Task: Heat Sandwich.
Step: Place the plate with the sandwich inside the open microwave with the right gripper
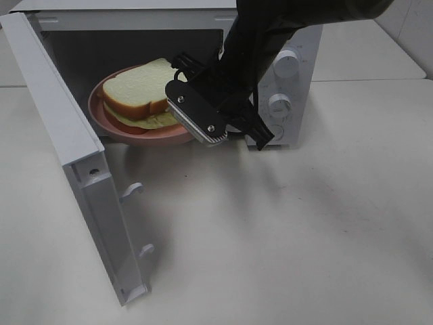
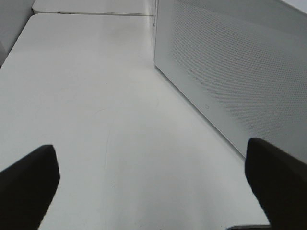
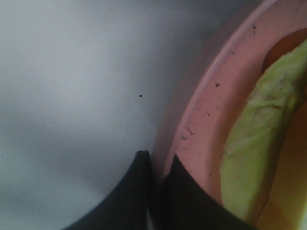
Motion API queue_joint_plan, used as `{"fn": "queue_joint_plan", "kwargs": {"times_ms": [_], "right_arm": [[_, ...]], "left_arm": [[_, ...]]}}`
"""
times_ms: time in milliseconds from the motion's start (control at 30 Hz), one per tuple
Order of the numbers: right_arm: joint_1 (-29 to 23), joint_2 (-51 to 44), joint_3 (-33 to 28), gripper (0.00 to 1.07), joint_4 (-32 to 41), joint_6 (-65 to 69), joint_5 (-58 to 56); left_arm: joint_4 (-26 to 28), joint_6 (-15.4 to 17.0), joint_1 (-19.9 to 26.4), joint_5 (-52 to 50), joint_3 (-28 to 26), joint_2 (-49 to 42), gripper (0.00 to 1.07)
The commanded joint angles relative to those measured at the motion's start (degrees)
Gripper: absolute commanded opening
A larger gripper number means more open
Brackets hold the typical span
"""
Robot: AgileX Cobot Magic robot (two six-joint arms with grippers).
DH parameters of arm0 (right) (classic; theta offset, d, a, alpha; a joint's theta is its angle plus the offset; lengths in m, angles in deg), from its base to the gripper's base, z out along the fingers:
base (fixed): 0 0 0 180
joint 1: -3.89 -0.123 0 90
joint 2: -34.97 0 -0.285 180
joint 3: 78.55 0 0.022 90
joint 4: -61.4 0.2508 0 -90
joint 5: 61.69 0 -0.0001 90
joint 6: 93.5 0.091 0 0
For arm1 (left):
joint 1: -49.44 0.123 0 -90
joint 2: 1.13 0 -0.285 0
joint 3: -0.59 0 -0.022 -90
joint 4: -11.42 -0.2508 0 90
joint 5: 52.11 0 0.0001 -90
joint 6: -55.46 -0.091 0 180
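The sandwich, white bread with tan crust over pale green lettuce, lies on a round pink plate in the mouth of the open microwave. My right gripper reaches in from the upper right and is shut on the plate's near rim. In the right wrist view its dark fingertips pinch the pink plate's rim, with lettuce just beyond. My left gripper is open over bare table, with nothing between its fingers. It does not show in the exterior high view.
The microwave door stands swung open to the left, its latch hooks sticking out to the right. White knobs sit on the microwave's right panel. A perforated microwave wall runs close beside my left gripper. The white table extends in front.
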Motion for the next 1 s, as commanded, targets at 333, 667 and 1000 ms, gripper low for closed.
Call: {"fn": "queue_joint_plan", "kwargs": {"times_ms": [333, 667, 1000], "right_arm": [[-0.23, 4.87, 8.48, 0.02, -1.03, 3.27, -0.63], [-0.23, 9.00, 16.10, 0.02, -3.55, 6.47, -3.61], [-0.86, 13.24, 23.38, 0.02, -4.47, 9.45, -5.39]], "left_arm": [[-0.11, 0.17, -0.34, -0.34, 0.11, -1.09, 1.03], [-0.11, 0.17, -0.34, -0.34, 0.11, -1.09, 1.03], [-0.11, 0.17, -0.34, -0.34, 0.11, -1.09, 1.03]]}}
